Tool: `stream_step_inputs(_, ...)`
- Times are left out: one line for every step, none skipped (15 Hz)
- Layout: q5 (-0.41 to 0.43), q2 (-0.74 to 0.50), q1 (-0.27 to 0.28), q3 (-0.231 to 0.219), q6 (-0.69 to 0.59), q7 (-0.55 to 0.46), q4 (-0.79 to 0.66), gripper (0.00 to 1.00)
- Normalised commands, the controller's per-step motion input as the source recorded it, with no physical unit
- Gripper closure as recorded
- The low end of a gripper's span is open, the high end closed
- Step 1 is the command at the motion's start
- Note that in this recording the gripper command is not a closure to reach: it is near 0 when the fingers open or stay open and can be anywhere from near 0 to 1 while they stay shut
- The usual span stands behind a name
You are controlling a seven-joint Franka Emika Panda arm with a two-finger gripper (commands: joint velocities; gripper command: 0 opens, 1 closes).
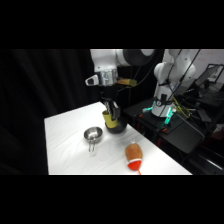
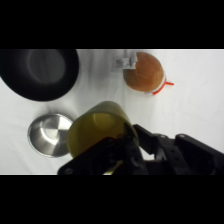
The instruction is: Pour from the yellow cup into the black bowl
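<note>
My gripper (image 1: 111,111) is shut on the yellow cup (image 1: 109,119), which hangs well above the table and in front of the black bowl (image 1: 119,127). In the wrist view the yellow cup (image 2: 96,130) sits large and tilted between the black fingers, its open mouth facing the camera. The black bowl (image 2: 41,72) lies at the upper left there, apart from the cup, with its inside showing dark and plain.
A shiny silver metal bowl (image 1: 93,133) with a handle sits left of the cup, also seen as the metal bowl (image 2: 50,133). An orange-and-red rounded object (image 1: 133,156) lies near the table's (image 1: 65,145) front edge. Dark equipment stands to the right.
</note>
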Motion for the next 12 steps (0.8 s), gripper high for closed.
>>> stream_step_inputs(-0.423,0.45,0.136,0.118,0.34,0.38,0.40,0.18)
stream_step_inputs(-0.395,0.49,0.106,0.067,0.37,0.32,0.41,0.18)
stream_step_inputs(-0.410,0.49,0.082,0.013,0.40,0.30,0.38,0.18)
stream_step_inputs(-0.362,0.50,0.070,-0.022,0.43,0.25,0.36,0.18)
stream_step_inputs(-0.326,0.48,0.067,-0.054,0.41,0.23,0.33,0.18)
stream_step_inputs(-0.248,0.46,0.068,-0.070,0.37,0.19,0.31,0.18)
stream_step_inputs(-0.184,0.43,0.078,-0.079,0.34,0.16,0.30,0.18)
stream_step_inputs(-0.169,0.40,0.101,-0.098,0.31,0.18,0.29,0.18)
stream_step_inputs(-0.083,0.40,0.103,-0.083,0.28,0.14,0.29,0.19)
stream_step_inputs(-0.026,0.37,0.107,-0.065,0.22,0.11,0.28,0.19)
stream_step_inputs(0.041,0.38,0.105,-0.036,0.19,0.07,0.28,0.19)
stream_step_inputs(0.086,0.37,0.100,-0.012,0.14,0.03,0.28,0.19)
